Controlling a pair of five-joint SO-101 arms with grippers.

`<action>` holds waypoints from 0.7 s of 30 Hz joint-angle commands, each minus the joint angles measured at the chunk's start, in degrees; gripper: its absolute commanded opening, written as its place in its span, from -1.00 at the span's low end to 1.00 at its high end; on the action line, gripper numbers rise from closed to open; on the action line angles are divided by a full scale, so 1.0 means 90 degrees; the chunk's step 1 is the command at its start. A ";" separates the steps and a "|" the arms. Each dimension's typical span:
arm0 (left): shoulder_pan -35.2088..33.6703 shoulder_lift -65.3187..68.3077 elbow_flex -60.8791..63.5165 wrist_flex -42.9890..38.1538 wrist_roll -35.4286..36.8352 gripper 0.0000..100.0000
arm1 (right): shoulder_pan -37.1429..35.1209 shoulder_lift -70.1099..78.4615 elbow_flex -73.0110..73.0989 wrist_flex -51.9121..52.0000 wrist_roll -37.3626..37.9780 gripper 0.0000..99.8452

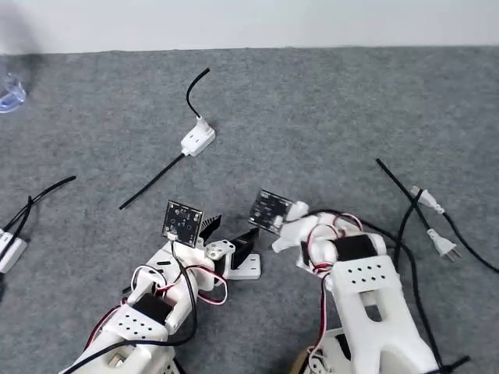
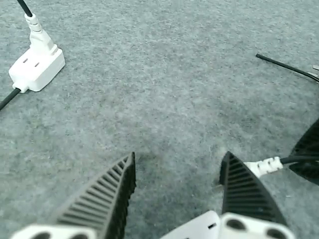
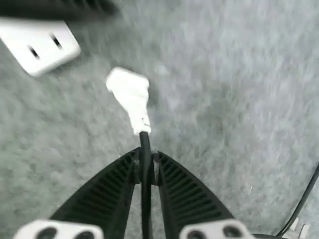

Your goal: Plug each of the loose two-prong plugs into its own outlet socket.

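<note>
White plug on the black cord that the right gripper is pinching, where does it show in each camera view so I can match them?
High view: hidden where the two arms meet.
Left wrist view: white plug beside one fingertip of the open left gripper.
Right wrist view: just past the right gripper, near a white outlet socket.
Shared landmark: its black cord.

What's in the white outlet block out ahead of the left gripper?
A white plug with a black cable sits in the far end of the outlet block. Its prongs are hidden inside; the top socket's slots look empty.
</note>
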 commanded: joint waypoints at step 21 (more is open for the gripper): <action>-0.0039 -0.0039 -0.0024 0.0059 0.0020 -0.48 | -0.0278 -0.0112 0.0752 -0.0347 0.1114 -0.46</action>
